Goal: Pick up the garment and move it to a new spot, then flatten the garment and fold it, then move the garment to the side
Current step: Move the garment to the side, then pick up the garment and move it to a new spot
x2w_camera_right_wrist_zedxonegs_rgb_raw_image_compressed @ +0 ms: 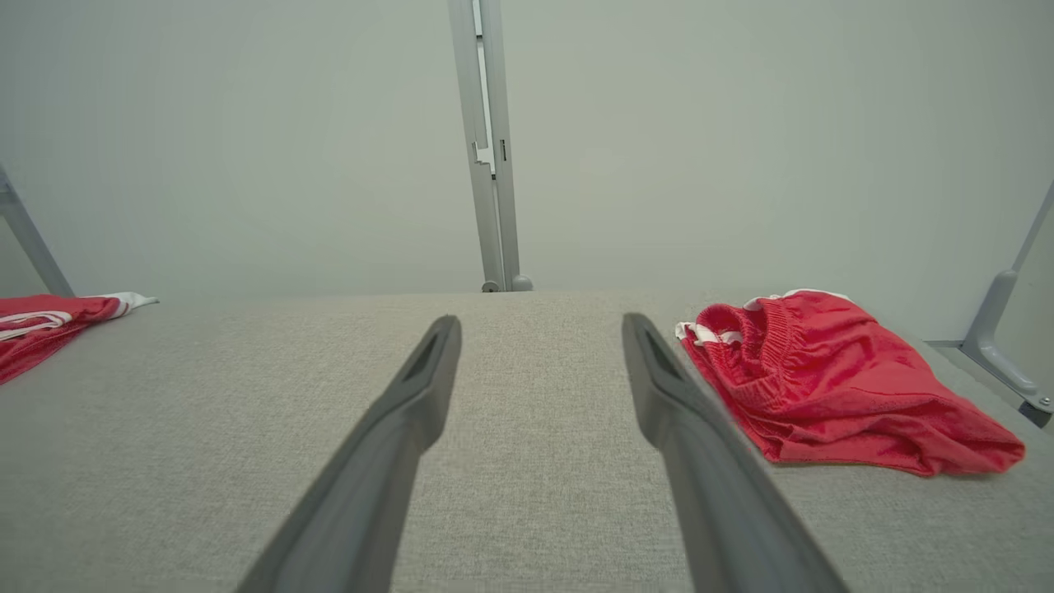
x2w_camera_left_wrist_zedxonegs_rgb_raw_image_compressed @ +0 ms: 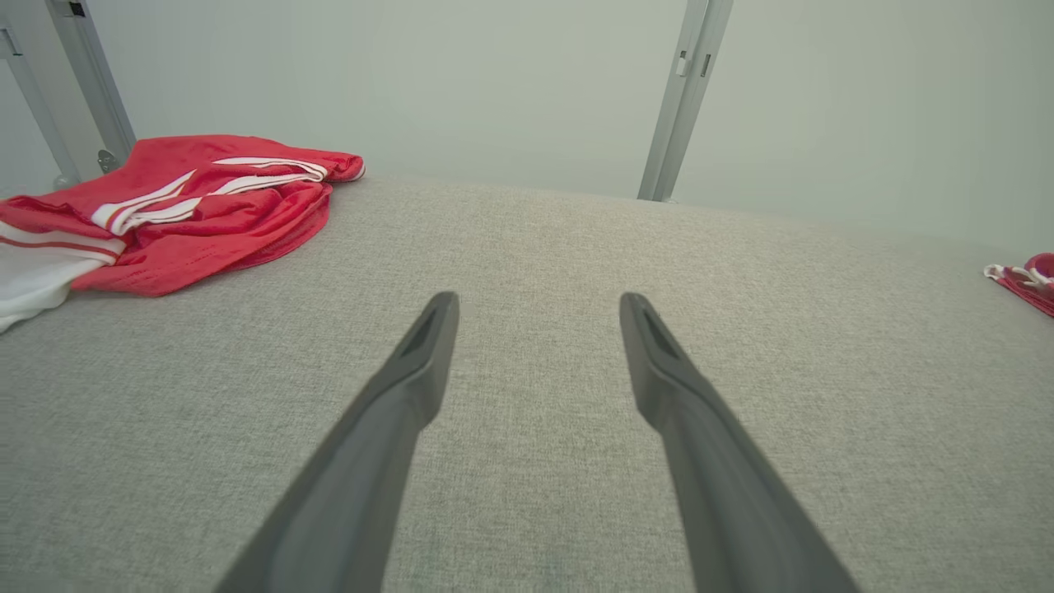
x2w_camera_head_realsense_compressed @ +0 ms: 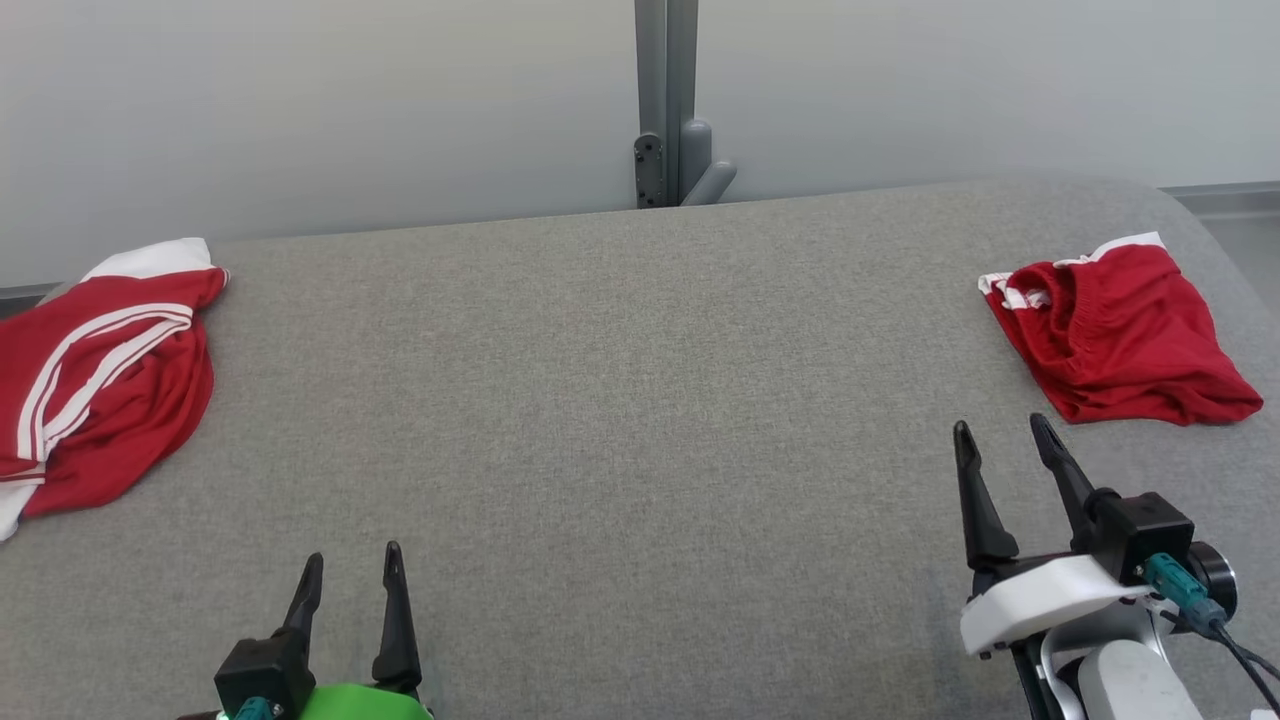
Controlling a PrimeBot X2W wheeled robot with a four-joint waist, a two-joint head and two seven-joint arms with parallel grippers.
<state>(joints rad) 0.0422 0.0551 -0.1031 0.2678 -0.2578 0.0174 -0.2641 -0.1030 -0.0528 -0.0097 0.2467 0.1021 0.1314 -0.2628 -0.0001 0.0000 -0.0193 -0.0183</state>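
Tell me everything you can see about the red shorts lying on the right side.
The red shorts lie crumpled, not spread flat, near the far right corner of the grey fabric surface. The cloth looks thin and slightly shiny. A gathered elastic waistband faces the middle, with white trim beside it and along the far edge. Only the surface touches them. The open right gripper sits just short of them, apart.

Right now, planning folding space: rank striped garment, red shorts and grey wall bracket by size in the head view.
Striped garment and red shorts: about alike, striped one cut off by the frame edge, so unranked.
Grey wall bracket: smallest.
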